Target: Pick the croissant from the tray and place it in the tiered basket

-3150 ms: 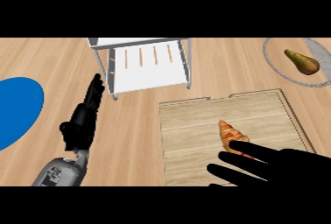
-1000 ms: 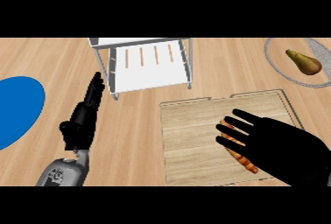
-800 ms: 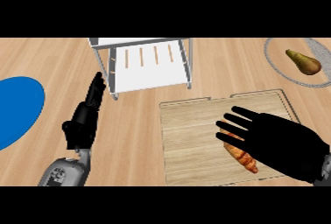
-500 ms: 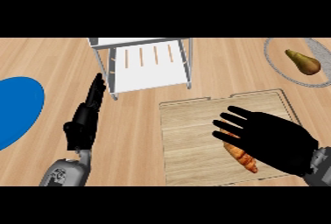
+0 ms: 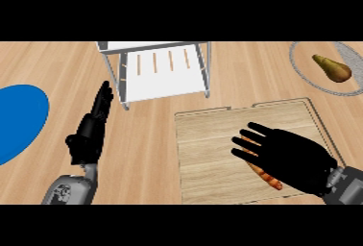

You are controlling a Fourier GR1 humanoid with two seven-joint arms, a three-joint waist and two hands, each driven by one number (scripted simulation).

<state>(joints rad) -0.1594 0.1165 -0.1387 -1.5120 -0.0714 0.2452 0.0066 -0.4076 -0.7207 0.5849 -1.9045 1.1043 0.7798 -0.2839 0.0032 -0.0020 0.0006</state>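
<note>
The croissant (image 5: 267, 178) lies on the wooden tray (image 5: 212, 149) at the lower right, an orange-brown strip mostly hidden under my right hand (image 5: 291, 156). That hand hovers over it with its fingers spread and straight, pointing up-left. Only the croissant's lower end and a sliver between the fingers show. The tiered basket (image 5: 164, 72), white with a metal frame, stands at the top centre beyond the tray. My left hand (image 5: 90, 132) rests open at the left, fingers pointing up.
A blue plate (image 5: 18, 117) lies at the left edge. A grey plate (image 5: 305, 60) with a pear (image 5: 332, 68) sits at the top right. Bare wooden counter (image 5: 142, 158) separates the left arm from the tray.
My right hand has come up from the lower edge over the croissant and shifted slightly left, covering most of it. The left hand has stayed put.
</note>
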